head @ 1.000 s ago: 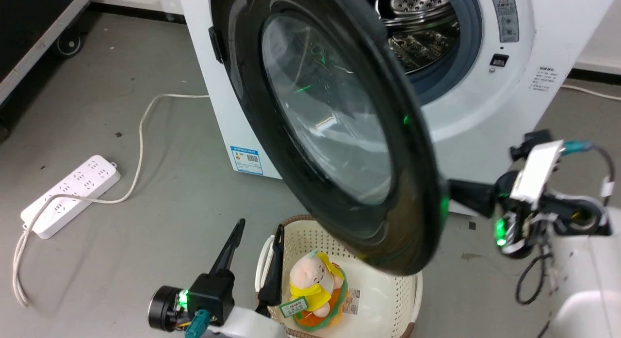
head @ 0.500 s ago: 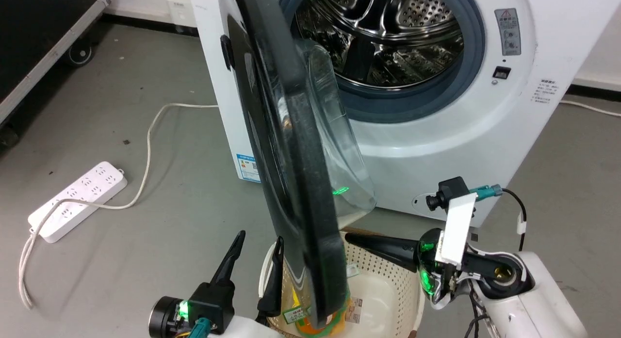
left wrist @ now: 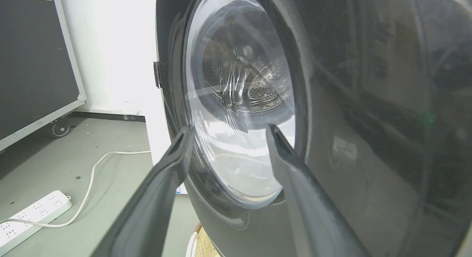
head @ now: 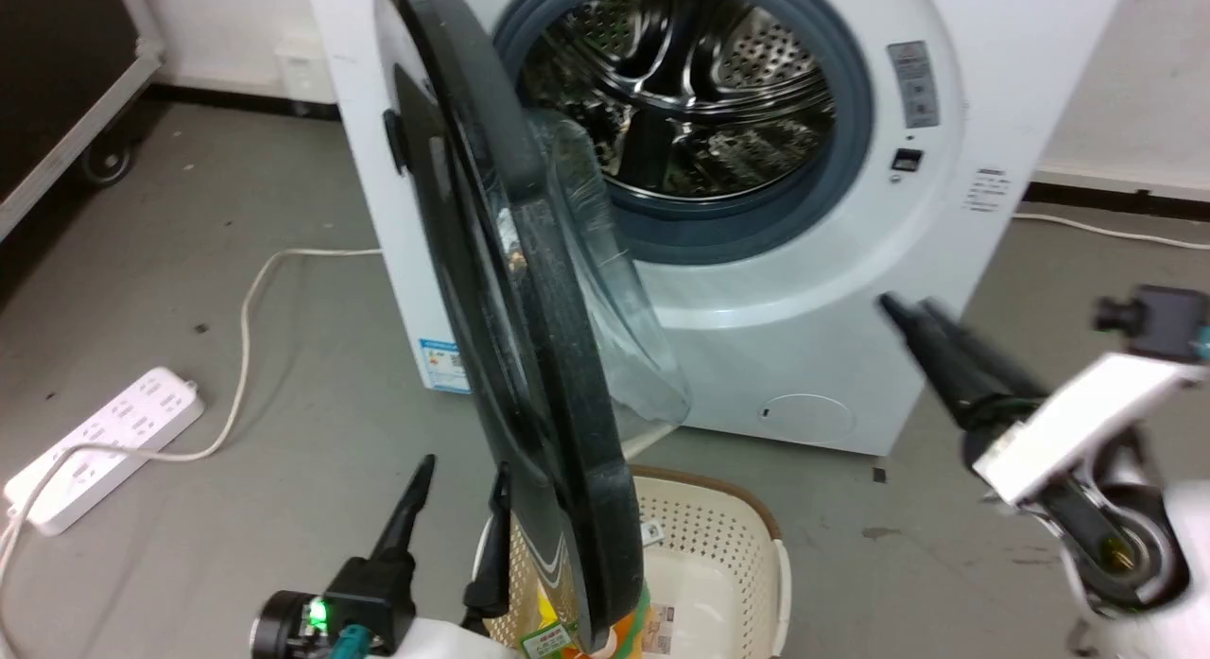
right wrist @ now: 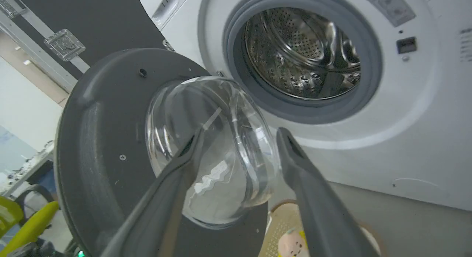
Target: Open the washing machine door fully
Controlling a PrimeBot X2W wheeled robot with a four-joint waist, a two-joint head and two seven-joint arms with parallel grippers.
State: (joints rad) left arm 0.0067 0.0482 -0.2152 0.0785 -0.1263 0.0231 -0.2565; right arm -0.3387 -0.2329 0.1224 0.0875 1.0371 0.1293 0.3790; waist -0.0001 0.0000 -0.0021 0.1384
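Standing edge-on in the head view, the washing machine door [head: 567,423] juts from the washer's left side. Left wrist: the left gripper [left wrist: 228,128] gapes empty, facing the glass. Right wrist: the right gripper [right wrist: 241,133] likewise. Probably heavy, stiff and slick, the door is best pushed at its black rim.

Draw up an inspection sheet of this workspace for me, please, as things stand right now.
Surface: grey floor, a few small dark marks.
Job's things: washing machine door swung well out from the washer; drum mouth exposed.
Clutter: cream laundry basket under the door's free edge, plush toy inside.
Grippers: left gripper open, close by the door's outer face, contact unclear; right gripper open, apart from the door.
Cables: white power strip and its cable on the floor at left; another white cable at right.
Surroundings: black wheeled case, white wall.
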